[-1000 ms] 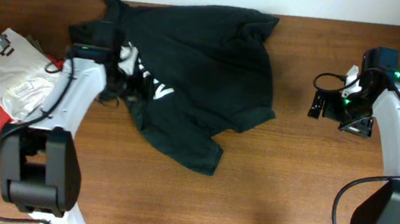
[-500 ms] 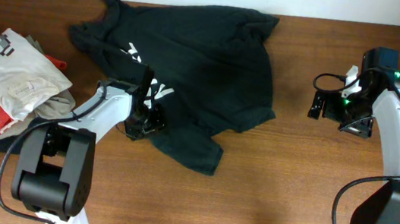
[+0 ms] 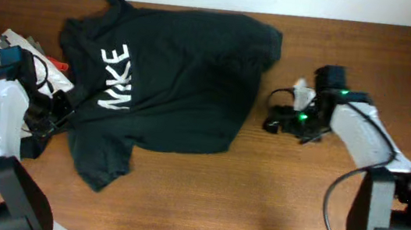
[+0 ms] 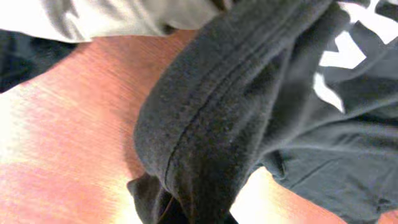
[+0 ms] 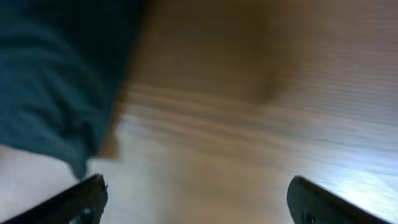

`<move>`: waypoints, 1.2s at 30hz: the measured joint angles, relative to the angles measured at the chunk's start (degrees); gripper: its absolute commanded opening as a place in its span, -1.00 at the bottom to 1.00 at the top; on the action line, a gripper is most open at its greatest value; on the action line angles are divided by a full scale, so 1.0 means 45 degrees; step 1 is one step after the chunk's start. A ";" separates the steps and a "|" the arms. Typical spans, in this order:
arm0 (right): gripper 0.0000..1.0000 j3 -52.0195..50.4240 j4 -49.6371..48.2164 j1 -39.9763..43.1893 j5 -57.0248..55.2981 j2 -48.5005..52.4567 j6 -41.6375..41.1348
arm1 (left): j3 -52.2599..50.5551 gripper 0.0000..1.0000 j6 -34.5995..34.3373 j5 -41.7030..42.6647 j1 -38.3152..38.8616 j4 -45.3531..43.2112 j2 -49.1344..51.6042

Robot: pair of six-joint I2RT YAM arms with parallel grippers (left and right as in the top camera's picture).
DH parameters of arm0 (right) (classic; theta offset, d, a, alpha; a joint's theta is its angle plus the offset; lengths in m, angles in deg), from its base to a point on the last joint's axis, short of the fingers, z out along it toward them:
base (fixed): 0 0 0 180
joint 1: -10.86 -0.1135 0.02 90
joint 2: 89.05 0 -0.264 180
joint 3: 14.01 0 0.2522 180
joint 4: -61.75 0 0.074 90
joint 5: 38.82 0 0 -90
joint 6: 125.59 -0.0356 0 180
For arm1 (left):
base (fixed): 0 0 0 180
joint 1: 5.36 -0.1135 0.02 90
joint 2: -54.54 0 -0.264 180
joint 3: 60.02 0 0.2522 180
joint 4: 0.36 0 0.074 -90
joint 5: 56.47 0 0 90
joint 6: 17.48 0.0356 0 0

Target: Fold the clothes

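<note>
The black T-shirt (image 3: 171, 71) lies letters-up on the far half of the table (image 3: 280, 211). The left gripper (image 3: 53, 110) is at its left sleeve with bunched cloth hiding the fingers, so its grip is unclear; it is likely there to tug the shirt flat. The right gripper (image 3: 274, 119) hovers beside the right hem, spread wide and empty. No containers in sight.

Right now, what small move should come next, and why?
Probably ease the right gripper leftward onto the right edge of the T-shirt and close. It hangs open just beside that edge, while the left gripper seems to hold the opposite sleeve.
</note>
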 measured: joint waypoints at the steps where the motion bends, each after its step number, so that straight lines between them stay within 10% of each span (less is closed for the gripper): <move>1: 0.91 -0.0199 -0.0661 -0.0486 0.0393 0.0126 -0.0058 | 0.0000 -1.00 0.0092 0.0063 0.0049 -0.0005 0.0000; 5: 0.55 -0.0369 -0.2769 -0.2637 0.0976 0.1044 -0.0529 | 0.0000 -1.00 0.0267 0.0155 0.0151 -0.0010 0.0000; 8: -0.92 -0.0316 -0.4056 -0.3560 0.0665 0.2035 -0.1914 | 0.0000 -1.00 0.0267 0.0194 0.0151 -0.0005 0.0000; 12: -0.92 -0.0092 -0.3497 -0.3366 0.0345 0.2414 -0.2506 | 0.0000 -1.00 0.0267 0.0209 0.0223 -0.0024 0.0000; 15: -0.89 0.3594 0.1846 -0.1812 -0.2521 0.2006 -0.1564 | 0.0000 -0.99 0.0267 0.0393 0.0918 -0.0296 0.0000; 19: 0.09 0.9102 0.5532 -0.1719 -0.4454 0.0714 -0.0073 | 0.0000 -0.99 0.0272 0.0369 0.3118 -0.1093 0.0000; 24: 0.36 0.5741 0.5489 -0.1729 -0.5960 0.1375 -0.0253 | 0.0000 -1.00 0.0272 -0.0573 0.3245 -0.0690 0.0000; 36: 0.31 -0.0063 0.2273 0.1855 -0.3657 0.1394 -0.2302 | 0.0000 -0.99 0.0272 -0.1666 0.3245 -0.0627 0.0000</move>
